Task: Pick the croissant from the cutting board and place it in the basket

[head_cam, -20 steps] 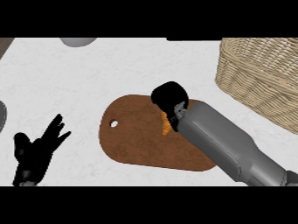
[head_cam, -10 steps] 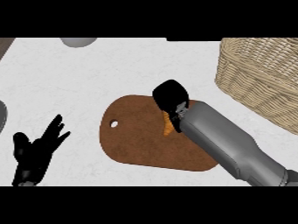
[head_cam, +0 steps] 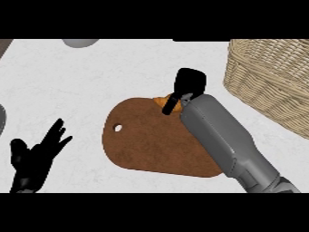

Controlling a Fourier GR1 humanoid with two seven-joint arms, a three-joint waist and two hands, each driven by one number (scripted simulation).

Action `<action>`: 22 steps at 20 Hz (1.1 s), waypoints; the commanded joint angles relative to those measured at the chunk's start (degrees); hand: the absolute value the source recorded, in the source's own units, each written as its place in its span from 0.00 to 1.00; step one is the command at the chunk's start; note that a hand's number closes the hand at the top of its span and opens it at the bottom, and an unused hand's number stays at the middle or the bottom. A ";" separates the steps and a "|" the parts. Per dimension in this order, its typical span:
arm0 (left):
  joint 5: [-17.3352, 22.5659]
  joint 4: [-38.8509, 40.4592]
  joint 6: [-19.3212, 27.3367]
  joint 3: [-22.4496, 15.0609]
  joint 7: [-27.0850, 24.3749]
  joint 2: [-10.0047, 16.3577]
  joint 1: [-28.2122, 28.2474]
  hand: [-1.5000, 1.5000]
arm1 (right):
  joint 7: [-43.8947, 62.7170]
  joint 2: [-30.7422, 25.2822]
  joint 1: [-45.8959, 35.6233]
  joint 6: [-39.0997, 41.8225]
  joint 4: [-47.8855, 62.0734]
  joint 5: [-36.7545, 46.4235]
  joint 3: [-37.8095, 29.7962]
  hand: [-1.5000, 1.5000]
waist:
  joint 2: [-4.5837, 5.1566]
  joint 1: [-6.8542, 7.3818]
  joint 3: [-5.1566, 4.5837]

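Outside the basket (head_cam: 277, 86), the right hand (head_cam: 189, 84) clasps the croissant (head_cam: 161, 98).

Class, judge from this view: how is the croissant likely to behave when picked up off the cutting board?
The croissant looks small, mostly hidden under the right hand, so it is probably light. Being pastry, it may crush or flake where the hand curls round it.

Bare counter (head_cam: 214, 68) is lying open between the right hand (head_cam: 189, 82) — curling round the croissant (head_cam: 161, 98) — and the basket (head_cam: 277, 90), whose wall is standing in the way.
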 commanded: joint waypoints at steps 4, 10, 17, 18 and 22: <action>-0.01 4.16 -0.71 -0.87 4.24 0.12 0.32 0.50 | 15.81 1.94 -6.32 -21.48 -2.66 2.74 -6.08 1.00 | 0.37 0.92 -0.65; -1.05 4.73 0.87 -1.05 3.16 -0.94 1.92 0.50 | 15.02 0.96 -12.47 -39.57 -9.52 12.57 -11.15 1.00 | -0.02 -0.50 -0.76; -0.52 4.78 0.18 -0.34 3.80 -0.35 2.48 0.50 | 23.94 -1.64 -20.44 -33.70 -11.43 22.53 -17.14 1.00 | -0.62 -1.64 -0.79; -1.54 2.70 0.69 -1.73 4.94 -0.62 2.51 0.50 | 24.70 -1.64 -20.57 -35.34 -9.25 24.95 -17.86 1.00 | -0.32 -0.87 -0.75; -0.52 3.05 0.35 -0.83 5.67 -0.66 1.99 0.50 | 24.25 -5.79 -25.43 -30.71 -10.77 26.26 -23.34 1.00 | -0.28 -1.03 -0.74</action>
